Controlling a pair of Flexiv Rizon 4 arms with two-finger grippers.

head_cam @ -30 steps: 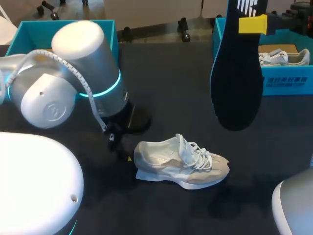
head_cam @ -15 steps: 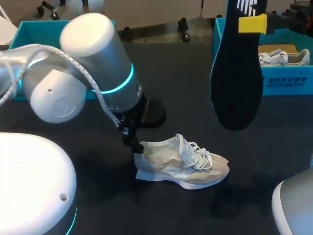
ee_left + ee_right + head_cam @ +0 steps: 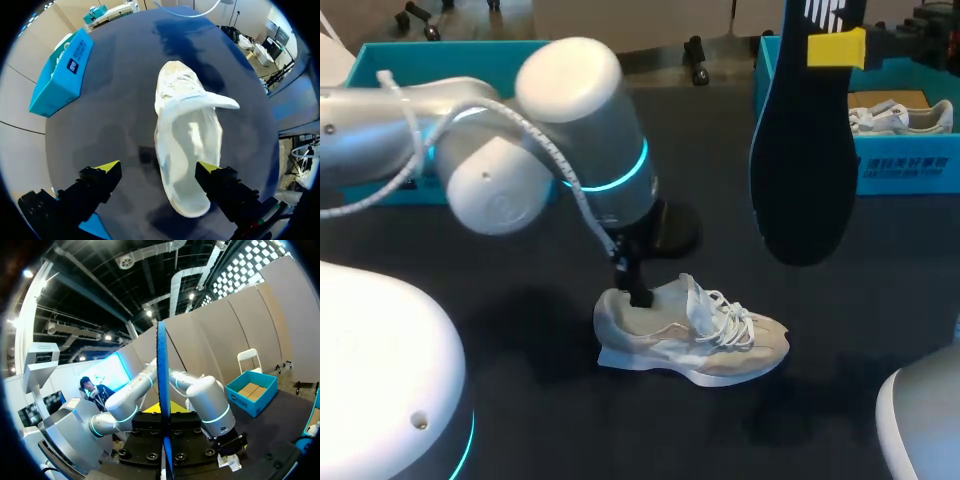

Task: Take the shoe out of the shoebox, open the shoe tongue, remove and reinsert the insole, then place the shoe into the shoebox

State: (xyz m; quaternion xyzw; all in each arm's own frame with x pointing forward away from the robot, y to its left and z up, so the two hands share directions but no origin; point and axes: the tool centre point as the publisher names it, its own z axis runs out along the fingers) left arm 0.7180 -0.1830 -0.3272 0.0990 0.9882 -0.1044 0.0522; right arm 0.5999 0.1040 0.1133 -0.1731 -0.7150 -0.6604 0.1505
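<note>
The left pincer [image 3: 159,167] is standing wide open over the heel of the shoe [image 3: 187,135], one yellow-tipped finger out beside the shoe and the other over the heel opening. I cannot tell whether either finger is touching it. From above, this pincer [image 3: 638,290] is dipping right at the shoe's [image 3: 695,335] heel opening.

The shoe is lying flat on its sole, toe pointing away from the left pincer. It is a low sneaker in cream and off-white, with soft matte panels, a thick white wedge sole and white laces [image 3: 725,312] looping loosely over the front. Its tongue [image 3: 205,101] is sticking out sideways as a pale flap, and the inside is showing pale and smooth.

The right pincer [image 3: 162,440] is gripping the insole [image 3: 161,390] edge-on between its fingers. From above, the insole [image 3: 805,150] is hanging upright well above the table, far off to the toe side of the left pincer. It is a long, flat, dark shape with a rounded lower end and white stripes near the top, and one yellow fingertip [image 3: 837,48] is pressing on its face.

Behind the insole, a teal shoebox [image 3: 910,165] is holding a second shoe [image 3: 900,118]. Dark print is showing on its side, too small to make out. Another teal box [image 3: 380,70] is sitting behind the left arm. The table [image 3: 720,200] is dark and matte.
</note>
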